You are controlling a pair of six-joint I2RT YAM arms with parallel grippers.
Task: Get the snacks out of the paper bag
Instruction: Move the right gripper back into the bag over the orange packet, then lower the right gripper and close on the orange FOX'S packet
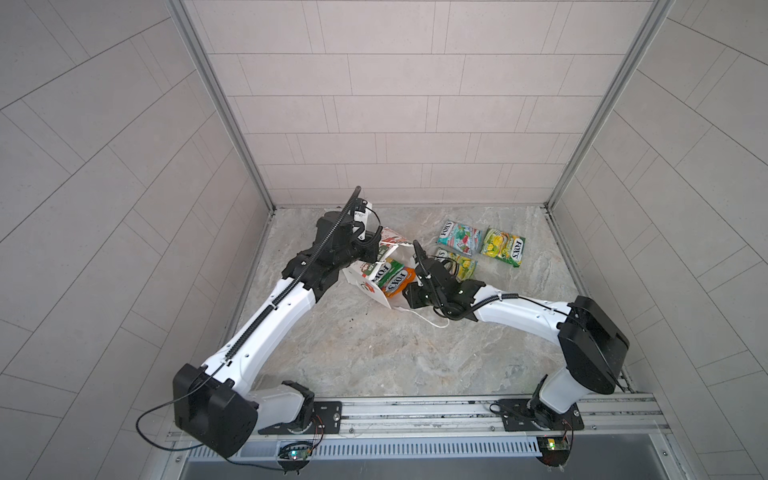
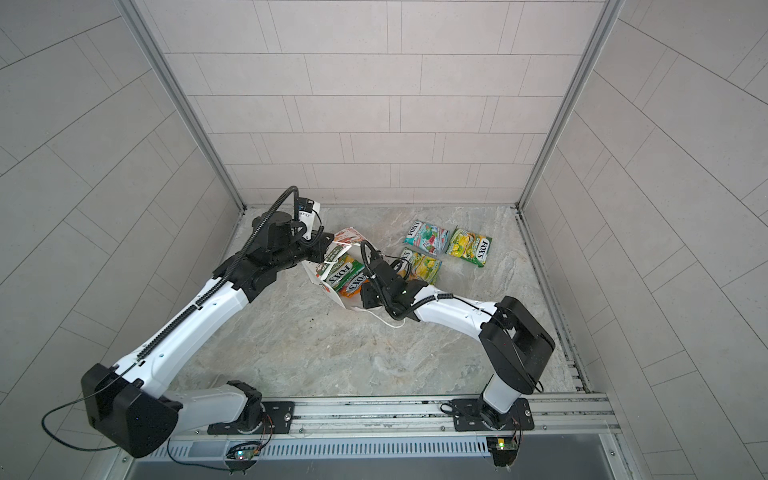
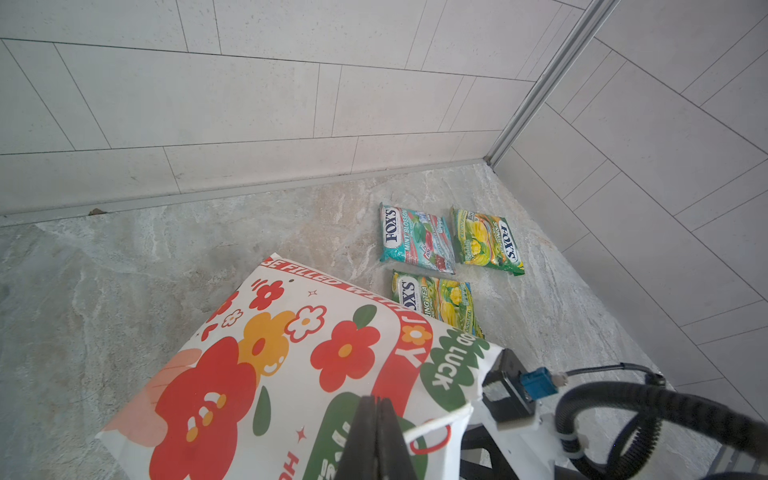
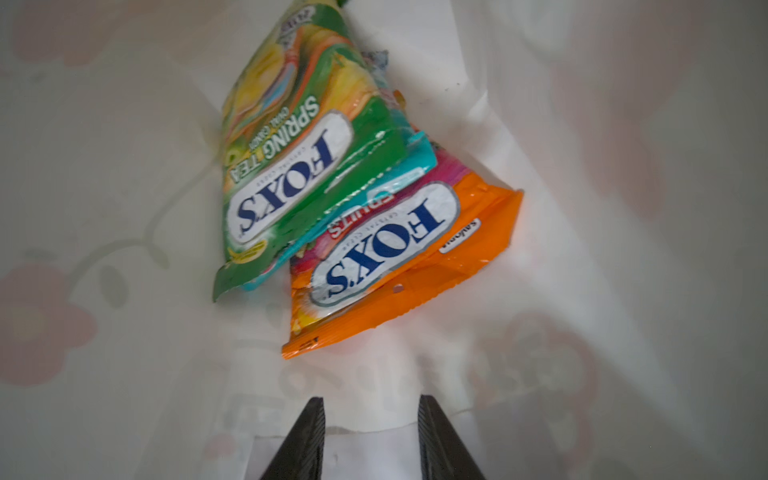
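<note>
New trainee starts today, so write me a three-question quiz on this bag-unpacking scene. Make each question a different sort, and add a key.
1. How many snacks lie on the table, outside the paper bag?
2. True or false: the right hand is clamped on the orange packet.
3. Which hand grips the paper bag? A) left hand B) right hand C) neither

Key:
1. Three.
2. False. Its jaws stand apart, short of the packet.
3. A.
</note>
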